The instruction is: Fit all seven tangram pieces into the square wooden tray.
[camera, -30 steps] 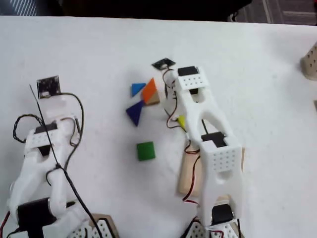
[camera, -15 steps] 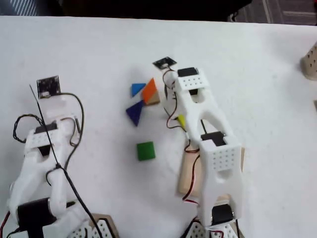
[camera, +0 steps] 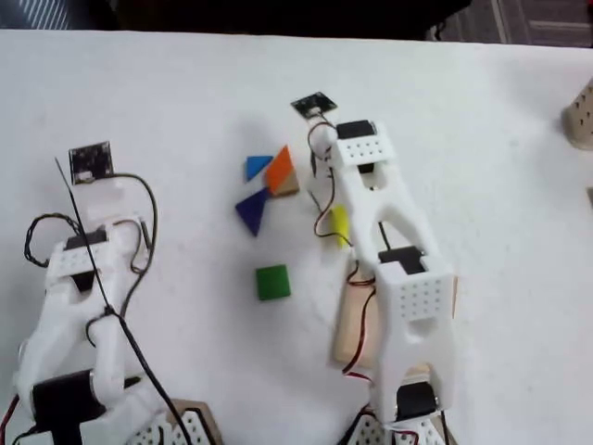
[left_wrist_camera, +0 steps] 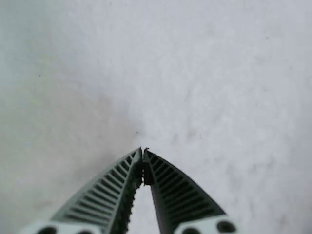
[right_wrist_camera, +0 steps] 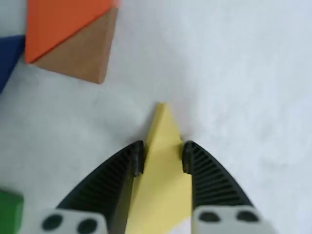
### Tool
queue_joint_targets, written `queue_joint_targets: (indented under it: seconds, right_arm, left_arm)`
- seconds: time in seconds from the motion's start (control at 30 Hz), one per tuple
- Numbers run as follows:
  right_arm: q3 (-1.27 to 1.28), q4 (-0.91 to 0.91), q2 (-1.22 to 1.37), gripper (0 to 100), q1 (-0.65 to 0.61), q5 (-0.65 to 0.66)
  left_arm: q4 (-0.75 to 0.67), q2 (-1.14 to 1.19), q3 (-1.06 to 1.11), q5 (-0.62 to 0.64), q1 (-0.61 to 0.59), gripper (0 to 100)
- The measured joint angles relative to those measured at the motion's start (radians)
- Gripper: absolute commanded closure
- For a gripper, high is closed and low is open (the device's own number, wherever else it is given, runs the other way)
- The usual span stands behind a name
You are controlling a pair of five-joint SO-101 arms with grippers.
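The right gripper is clenched on the yellow triangular wooden piece, near the square wooden tray. The piece is probably light, rigid and smooth; hold its broad middle. The left gripper is closed and empty.

Yellow triangle, seemingly aloft, in tool.
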Motion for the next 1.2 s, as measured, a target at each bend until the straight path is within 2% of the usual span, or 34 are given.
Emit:
queue_joint_targets:
  seconds: [0.13,0.33,0.53,0.73,1.1,1.2]
  right_arm:
    - [0.0,0.006,0.0,91.6,0.0,0.0]
    - [0.032,0.044,-0.071,69.2,0.009,-0.018]
    - [0.226,-0.008,-0.183,73.4,0.012,-0.13]
    - [0.39,-0.078,-0.252,73.8,0.023,-0.173]
    - [0.39,-0.11,-0.222,74.1,0.018,-0.222]
    - [0.365,-0.086,-0.201,78.9,0.018,-0.222]
  left_arm:
    - [0.0,0.0,0.0,0.0,0.0,98]
    - [0.0,0.0,0.0,0.0,0.0,98]
    - [0.0,0.0,0.0,0.0,0.0,98]
    - [0.0,0.0,0.0,0.0,0.0,98]
    - [0.0,0.0,0.0,0.0,0.0,98]
    - [0.0,0.0,0.0,0.0,0.0,98]
